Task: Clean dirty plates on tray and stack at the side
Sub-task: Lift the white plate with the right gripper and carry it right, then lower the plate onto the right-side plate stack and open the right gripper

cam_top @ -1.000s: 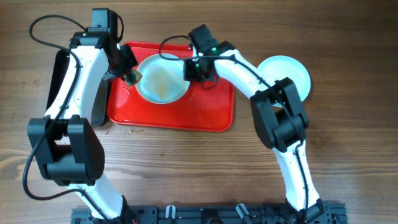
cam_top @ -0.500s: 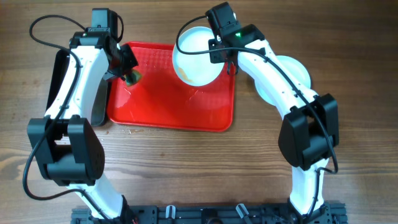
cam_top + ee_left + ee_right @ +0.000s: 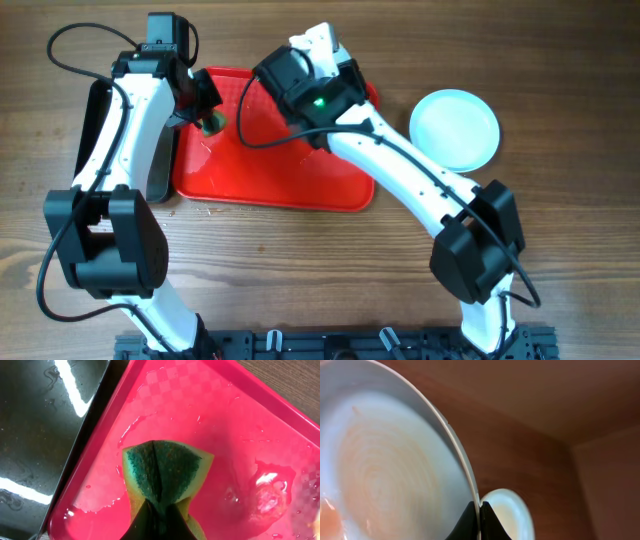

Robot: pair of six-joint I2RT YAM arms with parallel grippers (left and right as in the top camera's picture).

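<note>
Drop-off's at about 3 o'clock, right arm's side

Over the big red rectangular plastic tray point(image 3: 300, 175), right hand point(image 3: 479, 514) clamps the round white sauce-smeared plate point(image 3: 380, 475) by its rim, on edge; plain white plate point(image 3: 455, 128) sits on the desk point(image 3: 560, 250). Left hand point(image 3: 156, 512) pinches a green sponge point(image 3: 165, 467).

My sponge point(image 3: 162, 472) is rough green fibre; my plate point(image 3: 385, 475) smooth, glossy white; the red tray point(image 3: 235, 415) glossy wet plastic; black tray point(image 3: 45, 425) shiny metal; table point(image 3: 300, 270) matt wood.

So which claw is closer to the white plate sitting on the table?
Right. The right claw, holding another plate above the tray's right end, is nearer the table plate. The left claw grips a sponge at the tray's far left edge.
</note>
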